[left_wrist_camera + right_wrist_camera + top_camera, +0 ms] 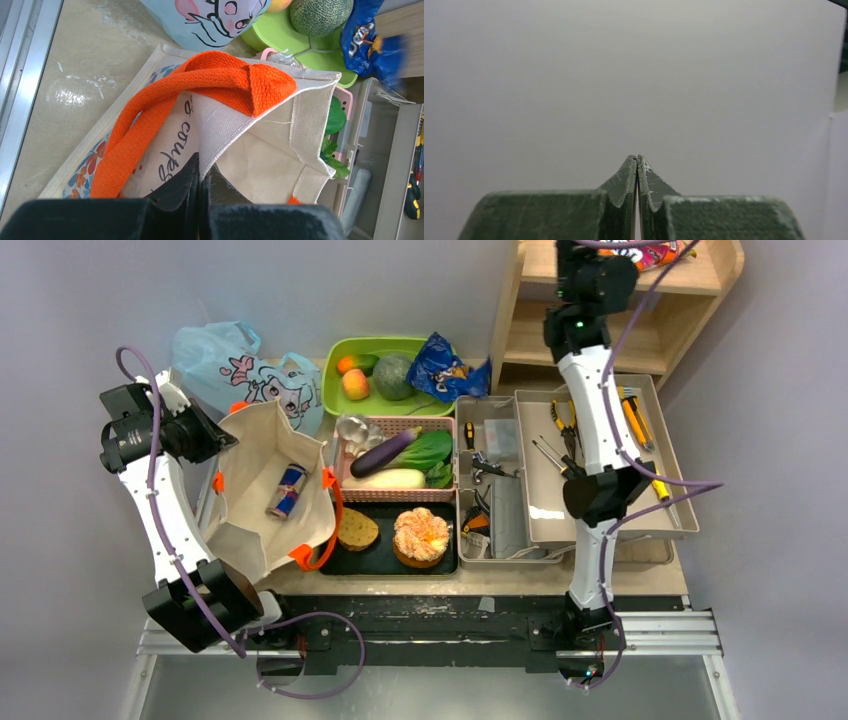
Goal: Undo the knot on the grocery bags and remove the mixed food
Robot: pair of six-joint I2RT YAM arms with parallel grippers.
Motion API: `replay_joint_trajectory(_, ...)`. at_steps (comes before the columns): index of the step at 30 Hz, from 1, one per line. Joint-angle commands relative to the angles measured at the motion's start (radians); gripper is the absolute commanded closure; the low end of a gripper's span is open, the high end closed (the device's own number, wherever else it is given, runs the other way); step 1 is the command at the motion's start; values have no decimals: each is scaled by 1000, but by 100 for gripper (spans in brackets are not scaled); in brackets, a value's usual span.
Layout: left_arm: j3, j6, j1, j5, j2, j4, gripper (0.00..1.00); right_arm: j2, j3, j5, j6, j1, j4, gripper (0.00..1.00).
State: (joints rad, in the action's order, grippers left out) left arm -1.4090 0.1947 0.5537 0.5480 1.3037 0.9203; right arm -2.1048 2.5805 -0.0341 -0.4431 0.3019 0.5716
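Note:
My left gripper (202,171) is shut on the rim of the beige canvas tote (260,155), just below its orange handle (200,82). From above, the left gripper (220,440) holds the tote (250,525) open at its left edge, and a drink can (288,490) lies inside. The light-blue plastic bag (235,370) lies behind the tote; I cannot make out its knot. My right gripper (637,159) is shut and empty, raised high and facing a blank wall.
A green tray (372,408) holds an orange (347,364), peach (355,385) and melon (393,377), with a blue snack pack (445,368) beside it. A pink basket (440,422) holds eggplant (385,453), radish (385,478) and greens (428,450). A black tray (385,558) holds bread (357,530) and pastry (421,537). An open toolbox (590,480) is on the right.

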Motion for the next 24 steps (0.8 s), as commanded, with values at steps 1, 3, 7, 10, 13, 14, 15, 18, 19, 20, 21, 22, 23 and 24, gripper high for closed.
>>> replay_joint_trajectory(1,-16,16,-6,15,-1,-47,100,35,-60,25,69,-117,-4,100)
replay_joint_trajectory(3,-21,2,-10,8,-3,-45,100,161,-279,-123,177,-137,-11,90)
replay_joint_trajectory(7,-9,2,-24,1,1,-47,100,344,-585,-392,272,-93,-138,52)
replay_joint_trajectory(10,-5,-5,-38,-11,0,-46,100,370,-669,-425,263,-20,-287,32)
replay_joint_trajectory(13,-13,-27,-38,-24,0,-26,100,344,-691,-386,172,57,-437,20)
replay_joint_trajectory(14,-16,-36,-38,-27,0,-22,100,329,-705,-360,153,75,-460,19)
replay_joint_trajectory(15,-19,-42,-38,-29,1,-18,100,307,-706,-339,145,91,-489,17)
replay_joint_trajectory(18,-26,-47,-38,-33,2,-13,100,218,-682,-223,128,120,-579,15)
replay_joint_trajectory(19,-27,-47,-39,-33,3,-14,100,185,-672,-191,128,125,-604,13)
replay_joint_trajectory(20,-28,-48,-38,-33,2,-14,100,157,-663,-164,129,129,-616,12)
replay_joint_trajectory(21,-27,-48,-39,-33,2,-15,100,130,-656,-138,129,134,-624,11)
replay_joint_trajectory(22,-27,-49,-39,-33,3,-14,100,94,-648,-115,127,137,-629,11)
replay_joint_trajectory(23,-27,-49,-38,-34,3,-15,100,62,-632,-94,124,140,-643,10)
replay_joint_trajectory(24,-25,-50,-38,-33,4,-15,100,29,-613,-75,124,143,-660,9)
